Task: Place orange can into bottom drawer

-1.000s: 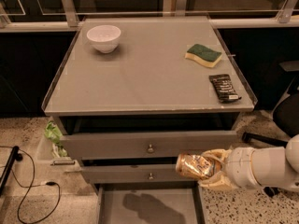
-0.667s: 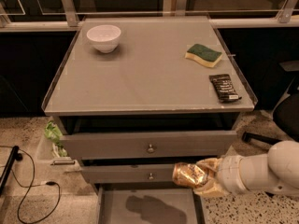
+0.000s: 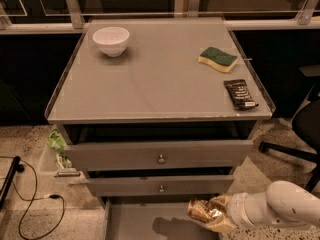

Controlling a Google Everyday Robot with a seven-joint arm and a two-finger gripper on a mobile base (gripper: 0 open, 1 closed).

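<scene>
Gripper [image 3: 214,216] at approx 5 o'clock in view, low, below the two grey drawer fronts [image 3: 160,156]. White forearm [image 3: 285,210] comes in from 3 o'clock. Fingers clenched round the orange can [image 3: 200,210]; can lies sideways, free end pointing to 9 o'clock.

Can hangs over the bottom drawer [image 3: 135,224], which is pulled out, grey floor showing. Can sits over the drawer's right half, not touching the floor as far as I can tell. Dark shadow on floor just under it, toward 8 o'clock.

Handling, my read:
- Thin metal, sides dented, so prob. empty or near it: light, little inertia.
- Wall soft under squeeze; more grip force = more denting. Ends are the stiff parts.
- Skin shiny, likely slick; round body will roll once let go on a flat floor.
- Not fragile as such; a short drop shouldn't hurt it, but it may bounce + rattle.

Where to hold: across the body near the arm-side end looks right as it is now, leaving the free end clear. Best let go low, long axis parallel to the drawer front, so any roll is stopped by the front and back walls.

Cabinet top [image 3: 150,89], not task: white bowl [image 3: 111,39] at 11 o'clock, sponge [image 3: 217,58] at 2 o'clock, black snack wrapper [image 3: 240,94] at 4 o'clock. All well apart from the can.
</scene>
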